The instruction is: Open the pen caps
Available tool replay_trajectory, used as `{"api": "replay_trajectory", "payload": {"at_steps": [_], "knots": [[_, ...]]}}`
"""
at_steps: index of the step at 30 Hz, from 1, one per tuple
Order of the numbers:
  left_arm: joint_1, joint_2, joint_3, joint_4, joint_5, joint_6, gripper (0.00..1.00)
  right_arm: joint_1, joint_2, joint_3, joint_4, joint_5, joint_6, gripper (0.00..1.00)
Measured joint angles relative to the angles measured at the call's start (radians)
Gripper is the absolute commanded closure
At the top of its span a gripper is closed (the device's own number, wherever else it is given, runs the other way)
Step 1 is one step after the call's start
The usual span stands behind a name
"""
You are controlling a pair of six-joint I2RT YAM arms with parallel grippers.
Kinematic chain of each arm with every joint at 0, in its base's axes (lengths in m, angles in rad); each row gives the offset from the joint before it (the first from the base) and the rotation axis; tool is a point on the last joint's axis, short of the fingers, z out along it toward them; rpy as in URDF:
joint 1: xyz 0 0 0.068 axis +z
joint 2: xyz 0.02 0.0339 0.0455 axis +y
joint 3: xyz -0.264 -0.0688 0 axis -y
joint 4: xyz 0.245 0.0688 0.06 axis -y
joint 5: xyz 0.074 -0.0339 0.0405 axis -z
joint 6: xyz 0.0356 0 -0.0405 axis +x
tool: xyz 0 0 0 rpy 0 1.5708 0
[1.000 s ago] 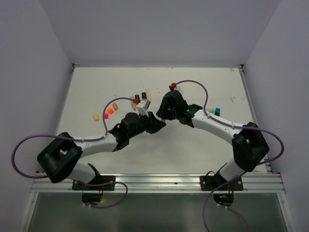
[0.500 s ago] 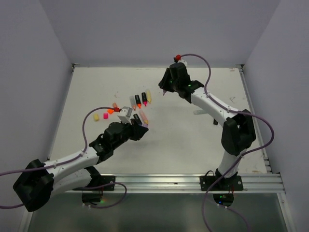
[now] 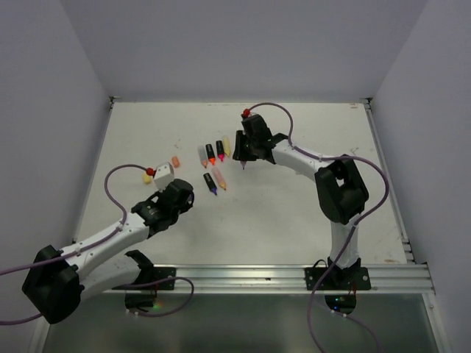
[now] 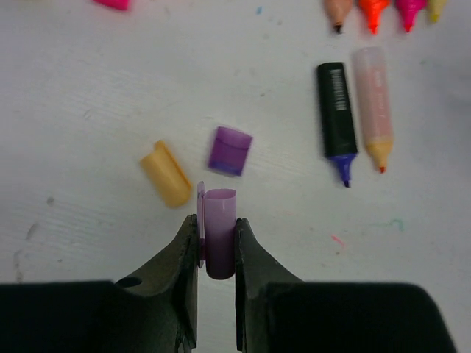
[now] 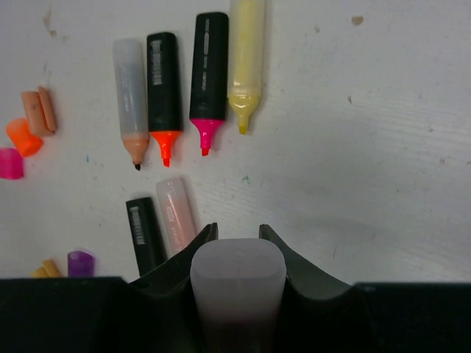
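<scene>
My left gripper [image 4: 217, 220] is shut on a pale lilac pen cap [image 4: 219, 243], held just above the table. Loose caps lie ahead of it: a yellow one [image 4: 167, 173], a purple one [image 4: 230, 150] and a pink one [image 4: 112, 4] at the top edge. My right gripper [image 5: 237, 232] is shut on a pale lilac highlighter body [image 5: 238, 283], low over the table beside the uncapped highlighters. Peach [image 5: 38, 110], orange [image 5: 22, 137] and pink [image 5: 10, 163] caps lie at its far left. In the top view the left gripper [image 3: 182, 194] is left of centre and the right gripper [image 3: 243, 158] is mid-table.
A row of uncapped highlighters [image 3: 215, 151] lies mid-table, with two more [image 3: 214, 180] just below; they also show in the right wrist view [image 5: 188, 88]. Grey walls close in the table on three sides. The right arm's elbow [image 3: 340, 184] stands to the right.
The two grippers, together at mid-table a second ago, have pulled apart. The left arm drew back left with the cap. The right arm swung out, then came left to the row of highlighters.
</scene>
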Motion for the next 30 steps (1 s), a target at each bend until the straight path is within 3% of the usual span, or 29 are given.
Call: {"api": "replay_trajectory", "payload": {"at_steps": [10, 14, 19, 20, 28, 30], "knots": [[0.024, 0.191, 0.003, -0.238, -0.109, -0.235, 1.00, 0.041, 0.095, -0.031, -0.002, -0.021, -0.062, 1.00], [0.031, 0.194, -0.011, -0.236, -0.122, -0.268, 0.89, 0.058, 0.130, -0.031, 0.001, -0.025, -0.071, 0.99], [0.065, 0.241, -0.013, -0.218, -0.129, -0.274, 0.78, 0.068, 0.139, -0.026, 0.016, -0.031, -0.080, 0.88], [0.071, 0.252, -0.013, -0.213, -0.130, -0.274, 0.71, 0.069, 0.139, -0.023, 0.015, -0.030, -0.083, 0.86], [0.103, 0.296, -0.006, -0.145, -0.149, -0.260, 0.43, 0.081, 0.154, -0.003, 0.011, -0.019, -0.096, 0.69], [0.109, 0.298, -0.006, -0.135, -0.149, -0.254, 0.40, 0.088, 0.164, 0.011, 0.007, -0.018, -0.097, 0.68]]}}
